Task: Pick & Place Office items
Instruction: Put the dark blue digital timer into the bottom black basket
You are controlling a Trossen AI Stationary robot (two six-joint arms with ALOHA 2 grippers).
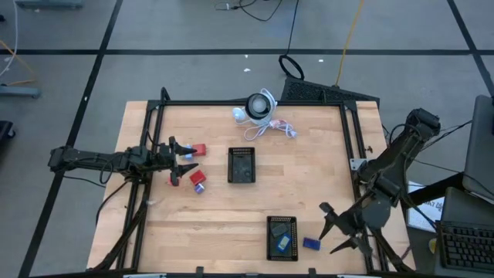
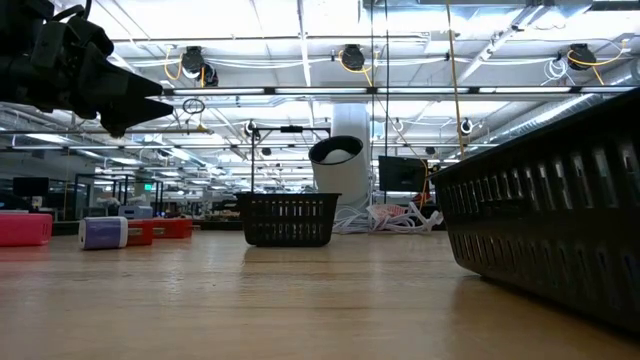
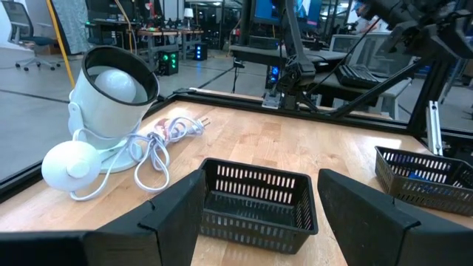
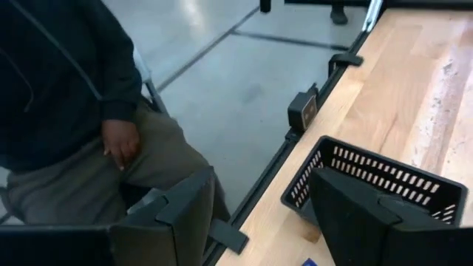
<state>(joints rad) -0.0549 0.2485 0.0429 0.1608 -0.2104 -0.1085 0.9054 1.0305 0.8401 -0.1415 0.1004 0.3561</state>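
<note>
Left gripper (image 1: pixel 184 160) hovers wide open and empty between 2 red office items (image 1: pixel 199 150) (image 1: pixel 197 178) to choose one; right gripper (image 1: pixel 333 226), open and empty, waits beside blue item (image 1: pixel 311 244) near front tray (image 1: pixel 282 237).

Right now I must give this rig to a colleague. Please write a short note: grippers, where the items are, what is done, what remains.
Left gripper: fingers open, holding nothing, at the table's left side among the red pieces.
Right gripper: fingers open, holding nothing, near the front right, beside the front tray.
Items: red blocks and red-and-blue piece by the left gripper; small blue block on the table right of the front tray.
Done: some blue items already lie in the front tray.
Left: the centre tray looks empty; several pieces wait on the table.
</note>
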